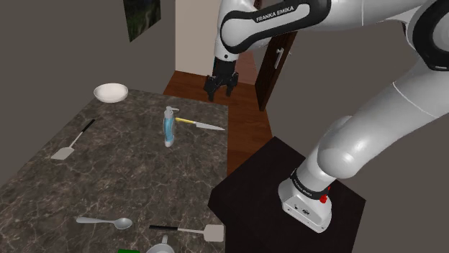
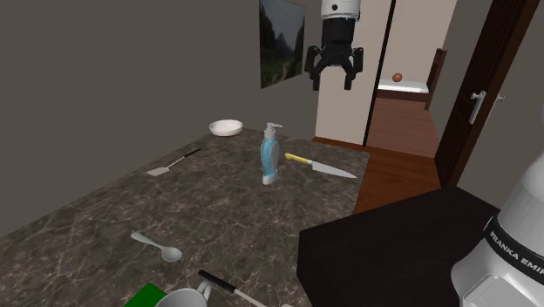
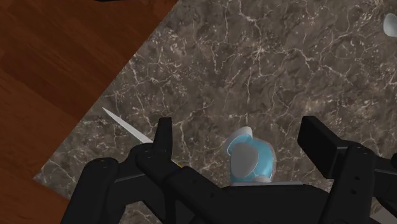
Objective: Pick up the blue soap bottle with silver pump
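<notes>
A blue soap bottle (image 1: 169, 129) with a pale pump head stands upright on the dark marble counter (image 1: 108, 180), also seen as the bottle (image 2: 269, 160) in the second exterior view. My black gripper (image 1: 219, 88) hangs open high above the counter's far edge, up and to the shoulder view's right of the bottle, touching nothing. In the second exterior view the gripper (image 2: 331, 77) hovers well above the bottle. From the wrist, the bottle (image 3: 251, 160) appears far below, between the spread fingers (image 3: 164, 137).
A yellow-handled knife (image 1: 200, 125) lies just beyond the bottle. A white bowl (image 1: 111, 92) sits at the far corner, a spatula (image 1: 72, 144) to the shoulder view's left, a spoon (image 1: 104, 221) and a second spatula (image 1: 191, 231) near the front. A wooden floor (image 1: 245, 122) borders the counter.
</notes>
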`<state>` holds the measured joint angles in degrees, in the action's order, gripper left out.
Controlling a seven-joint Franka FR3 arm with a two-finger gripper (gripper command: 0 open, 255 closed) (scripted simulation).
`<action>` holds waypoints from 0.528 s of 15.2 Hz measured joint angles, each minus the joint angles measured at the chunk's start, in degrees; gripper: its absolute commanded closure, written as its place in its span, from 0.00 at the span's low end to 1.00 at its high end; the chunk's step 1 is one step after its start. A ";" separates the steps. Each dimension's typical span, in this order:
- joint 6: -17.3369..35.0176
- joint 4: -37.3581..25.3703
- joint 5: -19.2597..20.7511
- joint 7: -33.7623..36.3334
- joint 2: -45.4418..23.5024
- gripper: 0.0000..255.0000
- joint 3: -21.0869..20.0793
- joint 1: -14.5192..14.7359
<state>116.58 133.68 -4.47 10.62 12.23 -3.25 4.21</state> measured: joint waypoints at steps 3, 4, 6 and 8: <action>3.53 -3.83 0.40 0.81 -6.55 0.00 -0.68 0.39; 4.55 -4.81 0.55 1.16 -8.30 0.00 -0.93 0.57; 6.27 -8.35 1.06 1.62 -13.00 0.00 -1.20 0.78; 8.70 -11.20 1.65 2.15 -17.82 0.00 -1.43 1.08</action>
<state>125.28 122.48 -2.82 12.77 -5.59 -4.68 5.29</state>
